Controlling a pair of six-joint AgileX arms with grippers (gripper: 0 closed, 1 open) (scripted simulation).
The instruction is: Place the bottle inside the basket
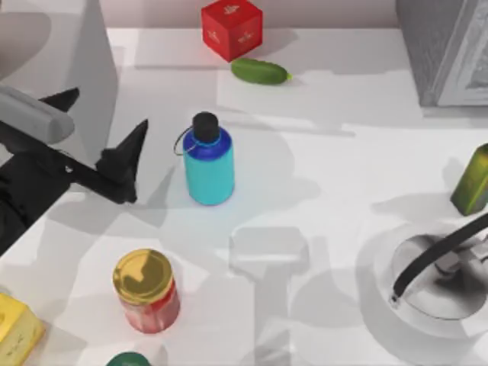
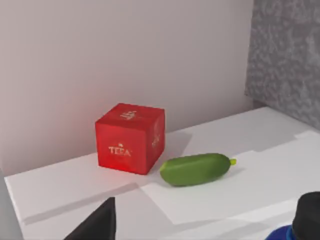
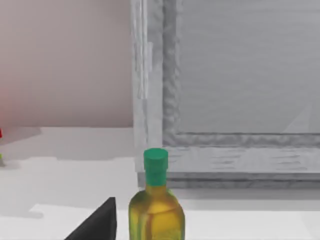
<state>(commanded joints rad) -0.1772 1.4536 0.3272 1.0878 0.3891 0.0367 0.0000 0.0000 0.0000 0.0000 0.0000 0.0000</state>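
Top view: left gripper (image 1: 107,130) agape, beside bottle (image 1: 208,162).

The top view looks down at a slant on the white worktop (image 1: 328,168) from above, taking in the left end effector (image 1: 103,137) at its left side. The left wrist view rides low behind that end effector and faces forward across the worktop to the back wall, close to the surface. It shares with the top view the red tea box (image 2: 131,138), the cucumber (image 2: 196,169) beyond the end effector, and the bottle (image 2: 300,225) cap beside it. The right wrist view also sits low, facing an olive-green bottle (image 3: 156,205) just ahead, which the top view shows at its right edge.
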